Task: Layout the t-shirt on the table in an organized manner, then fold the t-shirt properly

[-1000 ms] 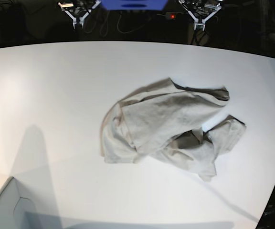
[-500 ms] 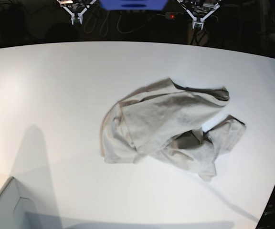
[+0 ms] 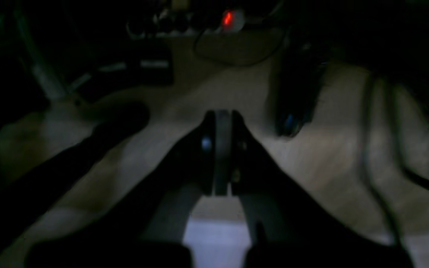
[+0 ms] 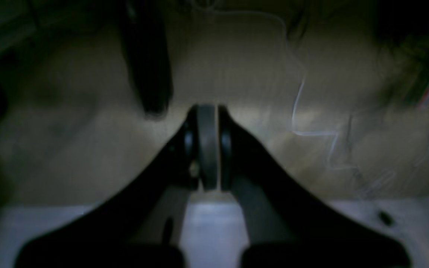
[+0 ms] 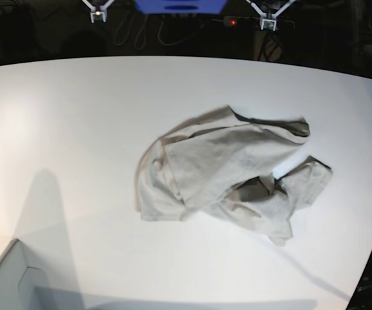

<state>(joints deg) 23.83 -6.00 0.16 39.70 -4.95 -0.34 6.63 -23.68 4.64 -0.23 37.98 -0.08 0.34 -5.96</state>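
The t-shirt (image 5: pixel 228 171) lies crumpled on the white table (image 5: pixel 76 116), right of centre, its collar toward the far right and a sleeve bunched at the near right. Both arms hang far behind the table's back edge, well away from the shirt. Only the tip of my right gripper (image 5: pixel 97 14) shows at the top left of the base view, and the tip of my left gripper (image 5: pixel 268 23) at the top right. The wrist views show the left gripper (image 3: pixel 222 115) and right gripper (image 4: pixel 207 109) with jaws pressed together, holding nothing, over dark floor.
A pale box corner (image 5: pixel 8 284) juts in at the near left. Cables and a red indicator light (image 5: pixel 233 22) sit in the dark area behind the table. The table's curved edge runs down the right side, close to the shirt's sleeve.
Both grippers have drawn back toward the top edge of the base view, so less of them shows. The t-shirt has not moved.
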